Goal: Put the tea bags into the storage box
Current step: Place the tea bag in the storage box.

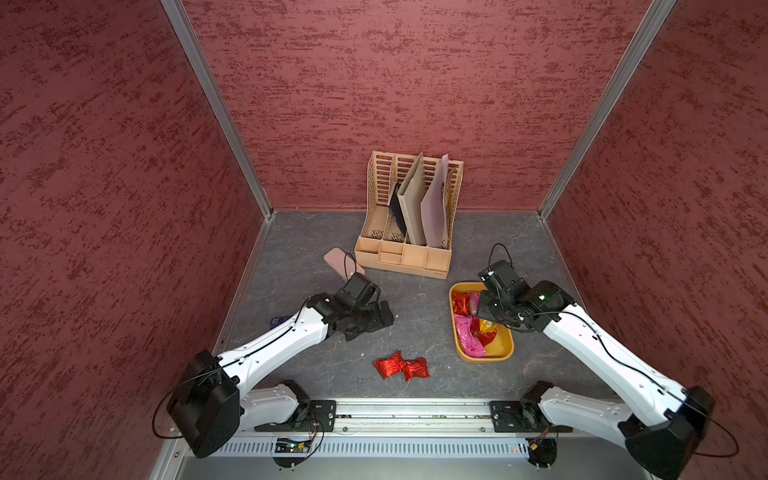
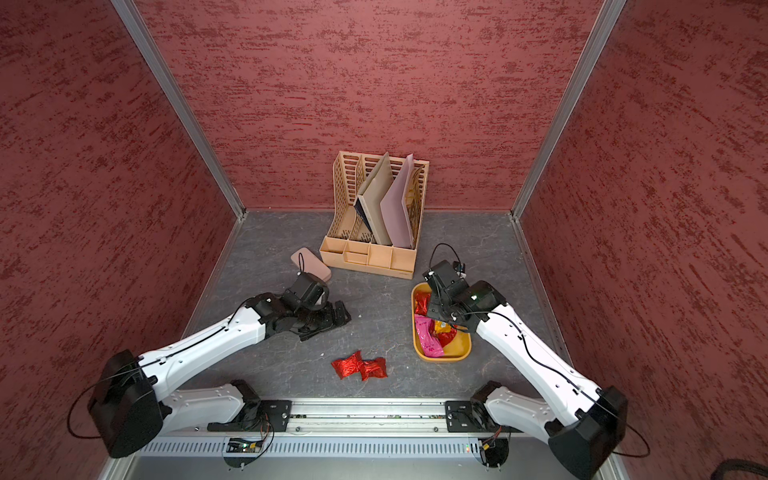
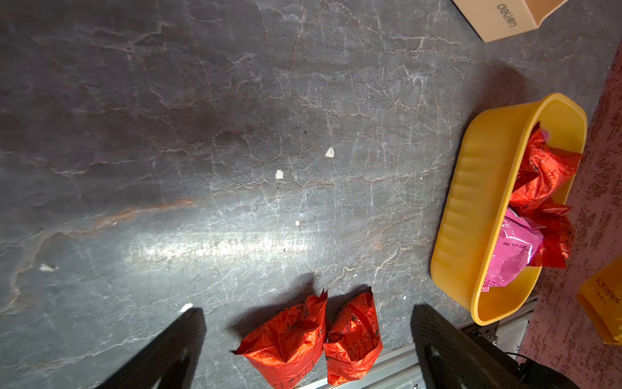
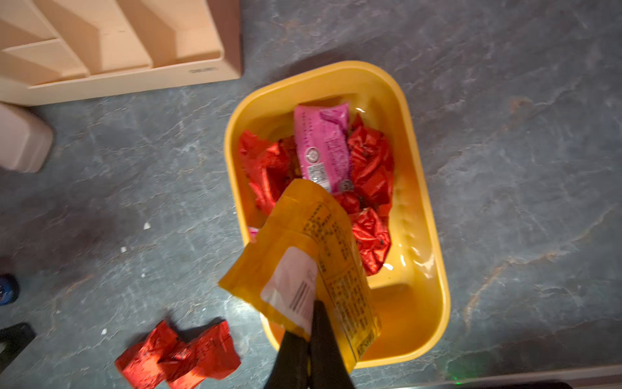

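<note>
The right fingers (image 4: 313, 313) are clamped together on one short edge of the orange-gold tea bag (image 4: 303, 242). The bag is carried above the storage box (image 4: 336, 70) and reaches forward from the fingers over the contents; its long axis is set roughly along the long axis of the box. In the right wrist view one corner appears to project past the box wall on the side facing the pair of loose red tea bags (image 4: 178, 357); a small shift toward the box centre is judged advisable before release, as the bag may otherwise be caught on the rim.

Inside the box, several red tea bags (image 4: 370, 161) and a magenta-pink tea bag (image 4: 323, 144) are piled toward the end nearer the file organiser (image 4: 111, 67), and a second magenta-pink one lies along the side toward the left arm; part of the floor at the opposite end shows bare.

The loose pair lies on the desk (image 1: 415, 299), not yet stored; the two bags touch one another, beside the box on its side toward the left arm. The left fingers (image 1: 376, 319) are held apart and empty; they are judged nearer to the pair than the right fingers. In the left wrist view the pair is framed between the two fingers.
</note>
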`<state>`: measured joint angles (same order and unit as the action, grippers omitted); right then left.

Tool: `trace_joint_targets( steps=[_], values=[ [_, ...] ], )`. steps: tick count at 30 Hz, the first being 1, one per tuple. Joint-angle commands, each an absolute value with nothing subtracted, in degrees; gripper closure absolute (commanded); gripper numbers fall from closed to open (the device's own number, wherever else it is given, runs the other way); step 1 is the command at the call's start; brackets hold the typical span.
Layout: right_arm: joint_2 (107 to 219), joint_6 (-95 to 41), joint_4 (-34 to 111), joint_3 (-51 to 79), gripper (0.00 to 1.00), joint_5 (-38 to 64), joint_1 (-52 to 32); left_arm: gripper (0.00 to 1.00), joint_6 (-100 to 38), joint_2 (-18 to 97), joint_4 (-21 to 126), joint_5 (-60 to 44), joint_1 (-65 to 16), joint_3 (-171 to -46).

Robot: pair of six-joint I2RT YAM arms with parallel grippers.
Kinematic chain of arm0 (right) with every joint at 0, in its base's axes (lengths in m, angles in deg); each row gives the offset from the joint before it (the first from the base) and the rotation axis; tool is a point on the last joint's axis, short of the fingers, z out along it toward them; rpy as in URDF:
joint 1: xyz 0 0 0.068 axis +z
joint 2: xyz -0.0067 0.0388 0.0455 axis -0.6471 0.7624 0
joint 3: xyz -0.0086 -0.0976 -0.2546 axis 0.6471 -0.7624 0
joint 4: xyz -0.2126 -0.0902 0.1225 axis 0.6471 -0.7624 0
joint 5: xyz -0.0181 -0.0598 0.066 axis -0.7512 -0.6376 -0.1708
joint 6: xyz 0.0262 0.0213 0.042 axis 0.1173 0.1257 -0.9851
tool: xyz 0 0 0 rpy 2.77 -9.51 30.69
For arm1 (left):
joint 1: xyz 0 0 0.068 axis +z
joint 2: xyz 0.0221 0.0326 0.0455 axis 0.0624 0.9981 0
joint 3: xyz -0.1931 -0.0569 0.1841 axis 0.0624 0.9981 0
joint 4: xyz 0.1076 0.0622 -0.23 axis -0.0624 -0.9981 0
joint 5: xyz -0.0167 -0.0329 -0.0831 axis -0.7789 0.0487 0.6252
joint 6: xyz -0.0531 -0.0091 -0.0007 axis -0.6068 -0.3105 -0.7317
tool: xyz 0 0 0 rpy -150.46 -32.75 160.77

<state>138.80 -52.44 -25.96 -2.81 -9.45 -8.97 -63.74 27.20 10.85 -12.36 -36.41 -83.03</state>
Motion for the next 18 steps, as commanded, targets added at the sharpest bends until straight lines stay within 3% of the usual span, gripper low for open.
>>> trace_joint_targets(
  steps=[1,10,12,18],
  values=[
    [139.45,-49.56,-23.82,-5.63,1.0,-6.17,-12.25,0.0,-65.67,28.15,12.88,-14.23,-37.32,-84.82],
    [140.49,-50.98,-18.81,-13.54,0.99,-1.77,-15.89,0.0,-65.82,27.56,11.05,-15.42,-37.82,-84.92],
    [140.73,-50.95,-19.52,-13.64,0.89,-2.16,-15.87,0.0,-65.66,27.04,10.53,-15.6,-37.8,-84.68],
    [138.09,-48.58,-26.25,-10.12,0.43,-7.27,-15.85,0.0,-63.88,25.88,9.86,-15.43,-37.48,-84.21]
  ],
)
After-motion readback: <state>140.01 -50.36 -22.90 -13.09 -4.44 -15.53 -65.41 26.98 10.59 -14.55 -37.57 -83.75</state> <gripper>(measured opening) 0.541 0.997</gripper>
